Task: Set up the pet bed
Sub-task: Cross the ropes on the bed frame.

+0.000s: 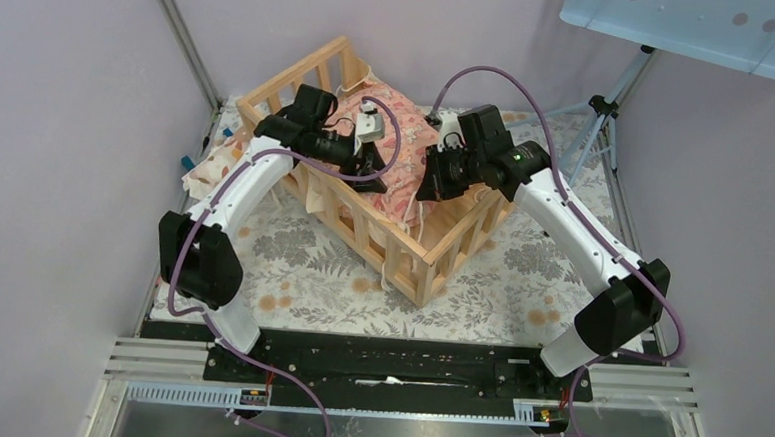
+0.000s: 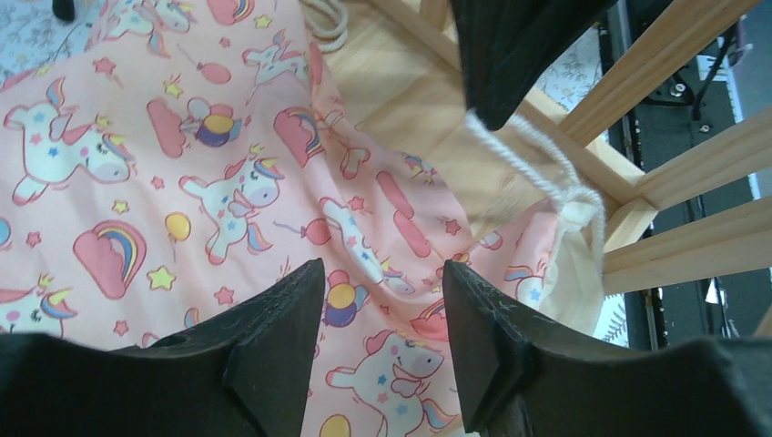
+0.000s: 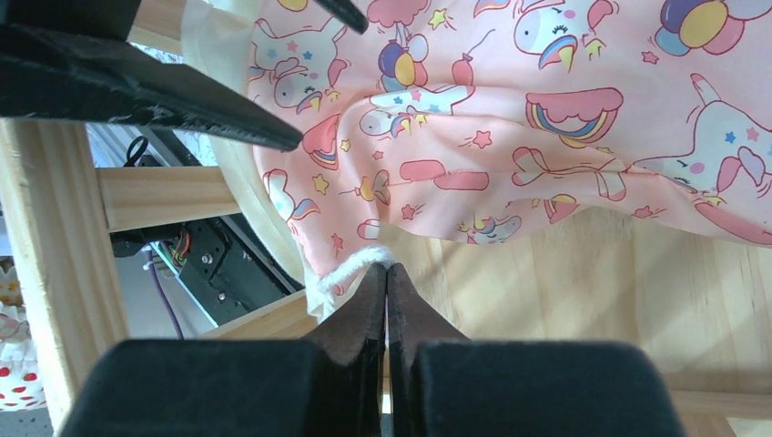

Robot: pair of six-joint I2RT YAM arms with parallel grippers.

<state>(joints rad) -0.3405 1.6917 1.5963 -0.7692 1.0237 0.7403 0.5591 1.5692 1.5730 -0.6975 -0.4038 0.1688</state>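
Observation:
The pet bed (image 1: 387,247), a light wooden frame with slatted rails, stands askew in the middle of the table; its plank base (image 3: 564,282) and rails (image 2: 692,246) show in the wrist views. A pink unicorn-print cushion (image 1: 399,151) lies crumpled inside it. My left gripper (image 2: 380,300) hovers open over the cushion (image 2: 182,182), with nothing between its fingers. My right gripper (image 3: 387,269) is shut on the cushion's white cord (image 3: 357,264) at the bed's near corner. That cord (image 2: 546,173) runs slack to a knot at the cushion's corner.
A floral mat (image 1: 301,264) covers the table under the bed. A small cream pillow (image 1: 209,165) lies off the bed's left side against the wall. A tripod (image 1: 599,119) with a light panel (image 1: 694,24) stands at the back right.

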